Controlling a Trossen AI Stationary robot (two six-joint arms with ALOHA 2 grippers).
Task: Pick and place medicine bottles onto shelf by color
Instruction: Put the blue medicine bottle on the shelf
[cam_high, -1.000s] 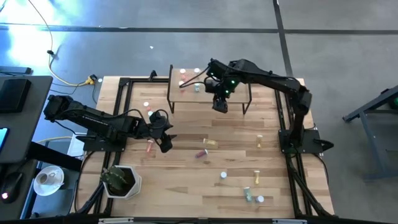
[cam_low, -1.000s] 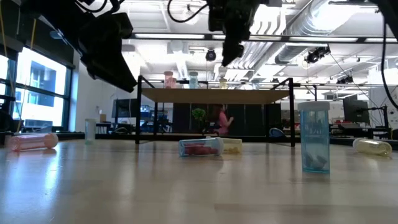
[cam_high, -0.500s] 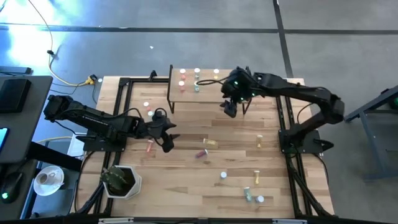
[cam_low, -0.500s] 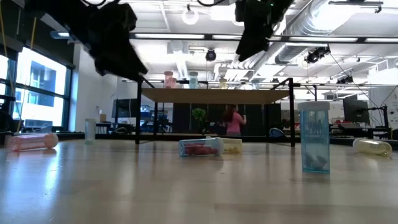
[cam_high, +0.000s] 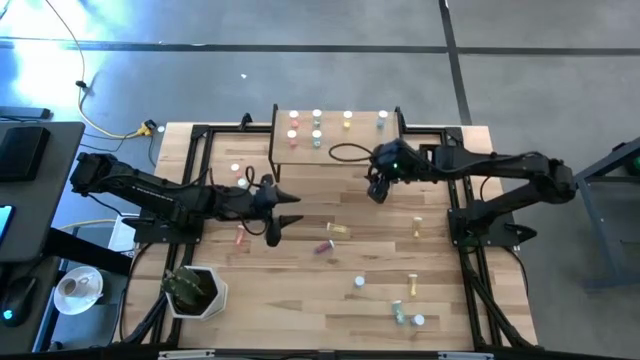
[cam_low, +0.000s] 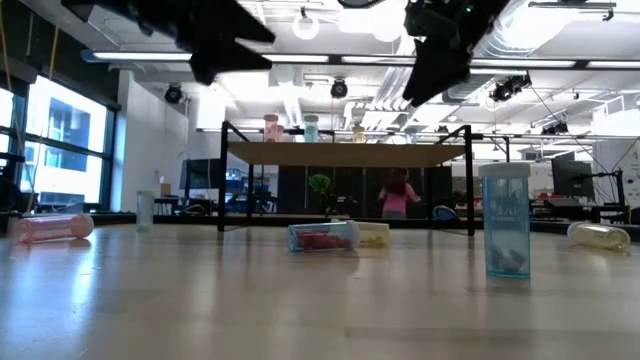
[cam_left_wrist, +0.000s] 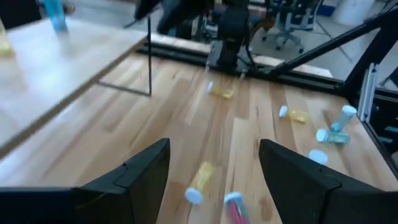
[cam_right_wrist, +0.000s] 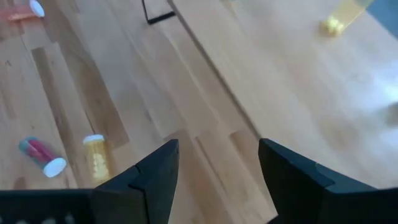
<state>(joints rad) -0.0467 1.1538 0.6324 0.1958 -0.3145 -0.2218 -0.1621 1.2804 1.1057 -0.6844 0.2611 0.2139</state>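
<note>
My left fingers (cam_left_wrist: 214, 171) stand wide apart with nothing between them, raised above the middle-left of the counter (cam_high: 300, 290). Past them, in my left wrist view, a yellow bottle (cam_left_wrist: 200, 182) and a red bottle (cam_left_wrist: 235, 209) lie on their sides on the planks, neither touched. My right fingers (cam_right_wrist: 217, 168) are also spread wide and empty, held in the air just in front of the shelf (cam_high: 355, 150), toward its right end. Below them lie the same red bottle (cam_right_wrist: 41, 155) and yellow bottle (cam_right_wrist: 95, 154), side by side.

The shelf carries a small group of upright bottles along its far edge: pink ones at the left, then greenish, yellow and a blue-grey one at the right; from above I mostly see only their white caps. More bottles are scattered on the counter: a pink one (cam_high: 240, 237) lying near my left arm, a yellow one (cam_high: 417, 227) at the right, and a cluster (cam_high: 405, 310) near the front edge.

In the low view an upright blue bottle (cam_low: 505, 220) stands close, but any label is too faint to read. Both grippers are cut off by that picture's top edge. A person shows blurred in the room behind.
</note>
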